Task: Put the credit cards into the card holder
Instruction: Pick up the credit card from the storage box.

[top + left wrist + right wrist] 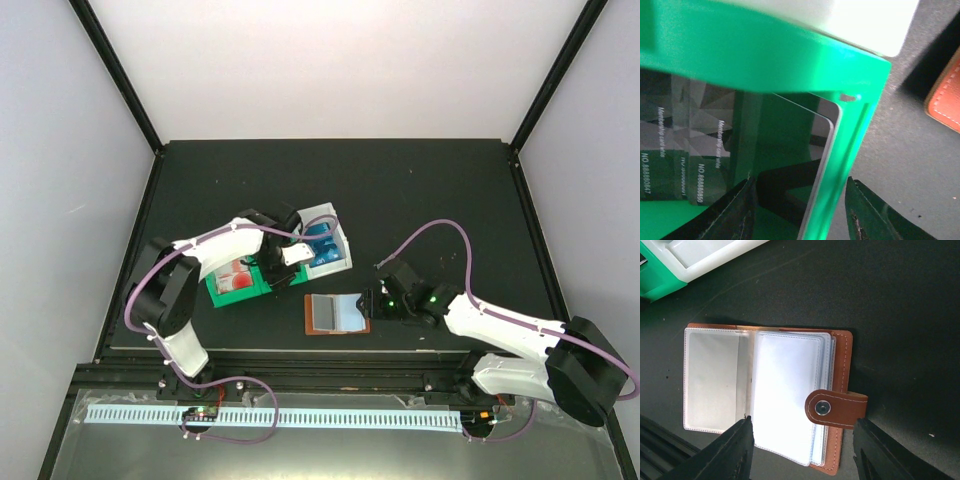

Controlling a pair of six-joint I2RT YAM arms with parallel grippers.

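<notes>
The card holder (790, 390) is a brown leather wallet lying open on the dark table, clear pockets up, snap tab (835, 409) folded over its right side; it also shows in the top view (336, 315). My right gripper (803, 422) is open just above its near half, one finger on each side, empty. My left gripper (799, 185) is open and astride the right wall of the green bin (860, 130), with the grey edge of a card (826, 155) between the jaws. Black credit cards (700, 150) with white print stand inside that bin. Blue cards (322, 243) lie in the white bin.
The green bin (225, 290) holds a red-and-white card (236, 275) at its left. The white bin (342, 262) adjoins it on the far right. A wallet corner (946, 100) shows right of the left gripper. Black frame rails border the table.
</notes>
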